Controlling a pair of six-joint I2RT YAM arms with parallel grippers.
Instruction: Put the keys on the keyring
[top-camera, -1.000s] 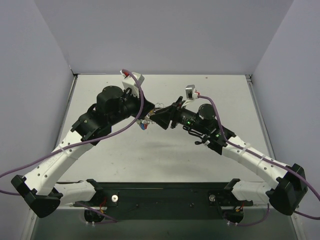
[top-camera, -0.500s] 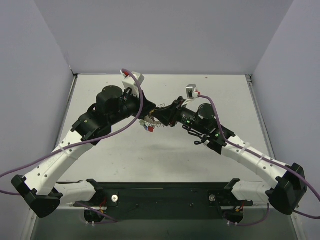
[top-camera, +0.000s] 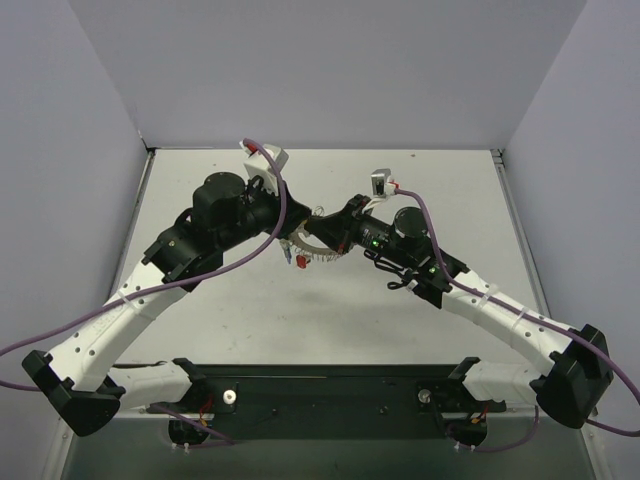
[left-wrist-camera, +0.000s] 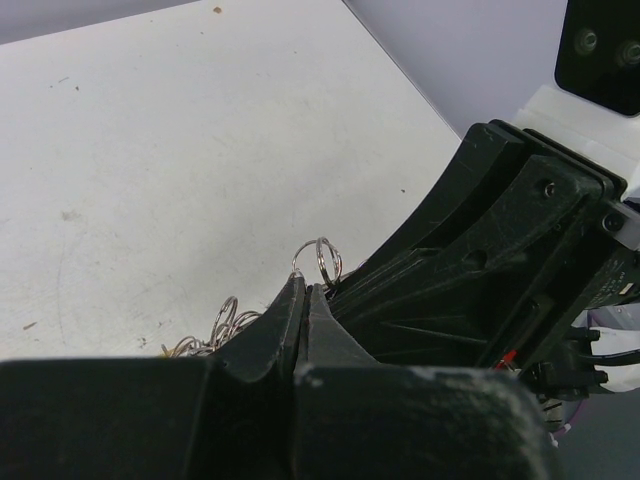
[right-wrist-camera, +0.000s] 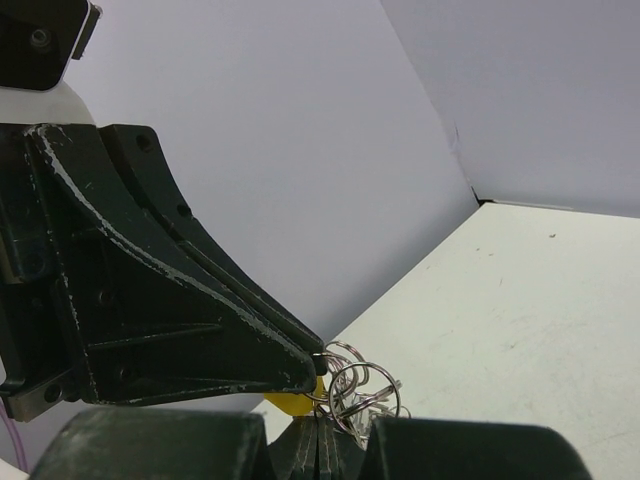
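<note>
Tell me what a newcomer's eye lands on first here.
The left gripper and right gripper meet tip to tip over the middle of the table, both shut. Between their tips sits the keyring, a tangle of silvery wire loops, with a red key head dangling beneath in the top view.

White speck-marked table (top-camera: 330, 320), plain pale lilac-grey walls (top-camera: 330, 70) on three sides

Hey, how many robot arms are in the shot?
2. The left black-and-white robot arm reaches in from bottom left, the right black-and-white robot arm from bottom right.
</note>
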